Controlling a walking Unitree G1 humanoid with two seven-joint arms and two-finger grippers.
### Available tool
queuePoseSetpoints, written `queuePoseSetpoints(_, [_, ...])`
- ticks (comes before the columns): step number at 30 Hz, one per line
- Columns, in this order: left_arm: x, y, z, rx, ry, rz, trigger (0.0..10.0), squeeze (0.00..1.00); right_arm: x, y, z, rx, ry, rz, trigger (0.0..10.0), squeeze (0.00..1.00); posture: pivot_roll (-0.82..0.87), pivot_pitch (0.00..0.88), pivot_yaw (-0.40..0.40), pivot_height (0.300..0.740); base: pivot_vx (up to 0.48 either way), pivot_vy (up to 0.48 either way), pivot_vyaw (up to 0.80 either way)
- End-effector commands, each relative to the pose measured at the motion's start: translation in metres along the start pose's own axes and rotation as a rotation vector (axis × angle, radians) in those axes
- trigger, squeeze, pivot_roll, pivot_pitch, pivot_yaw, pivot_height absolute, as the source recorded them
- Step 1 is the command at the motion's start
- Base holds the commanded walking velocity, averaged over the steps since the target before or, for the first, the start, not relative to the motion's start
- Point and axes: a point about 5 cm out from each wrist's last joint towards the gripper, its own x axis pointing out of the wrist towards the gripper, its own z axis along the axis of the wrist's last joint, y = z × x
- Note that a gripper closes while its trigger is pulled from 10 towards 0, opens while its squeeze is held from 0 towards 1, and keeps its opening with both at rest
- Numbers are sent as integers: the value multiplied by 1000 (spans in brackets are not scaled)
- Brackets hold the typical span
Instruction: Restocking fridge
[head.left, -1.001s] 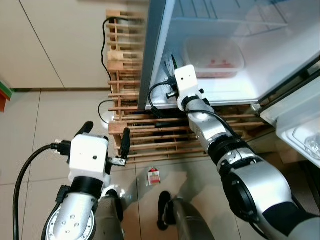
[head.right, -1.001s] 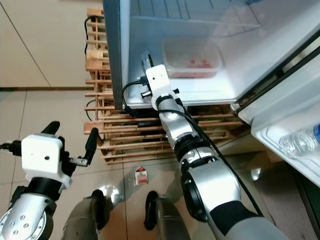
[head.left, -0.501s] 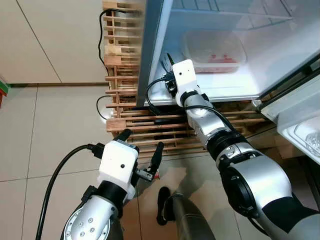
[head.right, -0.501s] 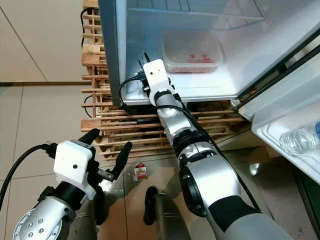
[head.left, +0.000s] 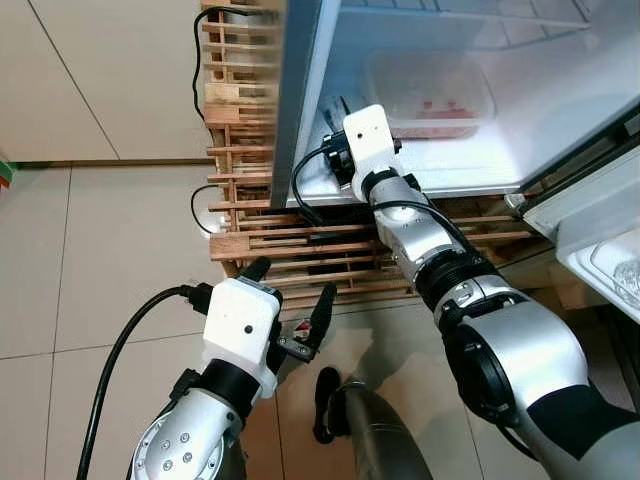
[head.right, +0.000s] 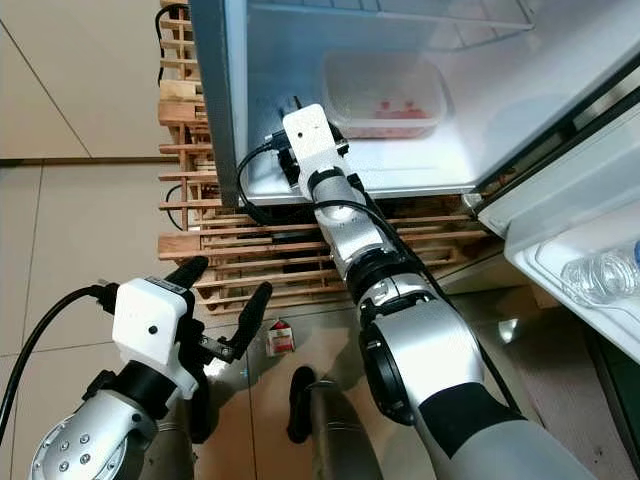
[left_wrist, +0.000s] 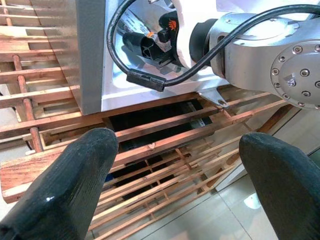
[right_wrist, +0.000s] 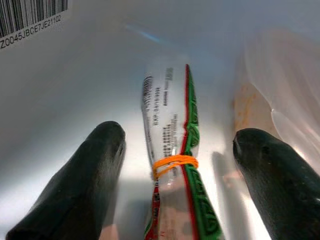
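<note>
Right gripper (right_wrist: 172, 165) inside the fridge (head.right: 450, 120), its fingers (right_wrist: 82, 185) spread wide apart, clamped on nothing. Between those fingers, flat on the white fridge floor: a slim clear packet (right_wrist: 172, 150) with a green and red edge, bound by an orange rubber band (right_wrist: 172, 161), touching neither finger. Just beside the packet, toward 3 o'clock in the head views, a clear lidded food container (head.right: 385, 93) with something red inside. Barcode sticker (right_wrist: 30, 17) on the fridge wall close by. Right arm stretched up and forward from the shoulder, white wrist camera housing (head.left: 367, 138) at the fridge's lower front edge.

Left gripper (head.left: 290, 300) low at 7 o'clock, above the tiled floor (head.left: 90, 250), fingers (left_wrist: 75, 185) likewise wide apart and holding nothing, aimed at the wooden pallet (head.left: 270, 240) under the fridge. Small red-and-white packet (head.right: 279, 337) on the floor at 6 o'clock, just beside the left fingertip. Black cables (head.left: 200, 60) trailing over the pallet slats. At 3 o'clock, the open fridge door with a clear plastic bottle (head.right: 600, 275) lying in its shelf.
</note>
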Motion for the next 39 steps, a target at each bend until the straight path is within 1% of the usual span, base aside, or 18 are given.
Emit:
queuePoseSetpoints(1, [-4, -9, 0, -35, 12, -52, 10000, 0, 2, -12, 4, -30, -9, -42, 10000, 1000, 179, 415, -208, 732, 0, 0, 0])
queuePoseSetpoints(5, [-4, -10, 0, -37, 10, -58, 10000, 0, 4, -13, 11, -63, -41, -50, 10000, 1000, 179, 419, -208, 732, 0, 0, 0])
queuePoseSetpoints(9, [-5, -11, -1, -36, 14, -57, 10000, 0, 6, -16, 19, -62, -74, -71, 10000, 1000, 181, 419, -208, 732, 0, 0, 0])
queuePoseSetpoints(13, [-4, -12, -2, -42, 24, -62, 10000, 0, 9, -21, 38, -49, -148, -91, 10000, 1000, 175, 420, -208, 732, 0, 0, 0])
queuePoseSetpoints(17, [-2, -12, -3, -42, 23, -67, 10000, 0, 10, -22, 45, -46, -178, -102, 10000, 1000, 160, 410, -210, 732, 0, 0, 0])
queuePoseSetpoints(20, [1, -12, -5, -38, 23, -78, 10000, 0, 11, -20, 48, -15, -183, -86, 10000, 1000, 151, 400, -211, 732, 0, 0, 0])
queuePoseSetpoints(21, [4, -12, -7, -35, 27, -85, 10000, 0, 11, -16, 44, 19, -161, -56, 10000, 1000, 147, 391, -212, 732, 0, 0, 0])
queuePoseSetpoints(23, [4, -12, -8, -34, 30, -88, 10000, 0, 11, -14, 42, 34, -151, -45, 10000, 1000, 147, 391, -212, 732, 0, 0, 0])
queuePoseSetpoints(24, [4, -13, -10, -32, 44, -99, 10000, 0, 9, -6, 30, 105, -94, 13, 10000, 1000, 146, 382, -216, 732, 0, 0, 0])
queuePoseSetpoints(25, [4, -13, -11, -32, 48, -100, 10000, 0, 8, -3, 24, 139, -63, 38, 10000, 1000, 146, 382, -216, 732, 0, 0, 0])
queuePoseSetpoints(28, [4, -14, -12, -37, 56, -100, 10000, 0, 3, 6, 4, 184, 28, 95, 10000, 1000, 143, 376, -217, 732, 0, 0, 0])
queuePoseSetpoints(29, [4, -14, -12, -37, 56, -100, 10000, 0, 3, 6, 4, 184, 28, 95, 10000, 1000, 143, 376, -217, 732, 0, 0, 0])
queuePoseSetpoints(31, [4, -15, -13, -41, 58, -100, 10000, 0, -6, 13, -23, 279, 160, 129, 10000, 1000, 145, 374, -219, 732, 0, 0, 0])
queuePoseSetpoints(34, [4, -16, -13, -44, 58, -100, 10000, 0, -11, 14, -37, 339, 232, 136, 10000, 1000, 145, 376, -219, 732, 0, 0, 0])
queuePoseSetpoints(36, [4, -15, -13, -44, 58, -98, 10000, 0, -12, 8, -40, 318, 233, 114, 10000, 976, 142, 375, -219, 732, 0, 0, 0])
queuePoseSetpoints(37, [5, -14, -13, -43, 58, -97, 10000, 0, -12, 6, -39, 306, 222, 107, 10000, 886, 137, 373, -219, 732, 0, 0, 0])
queuePoseSetpoints(38, [5, -14, -13, -39, 54, -95, 10000, 0, -10, 2, -34, 296, 194, 100, 10000, 0, 137, 373, -219, 732, 0, 0, 0])
queuePoseSetpoints(39, [5, -14, -12, -37, 52, -95, 10000, 0, -8, -2, -27, 273, 153, 86, 10000, 0, 137, 373, -219, 732, 0, 0, 0])
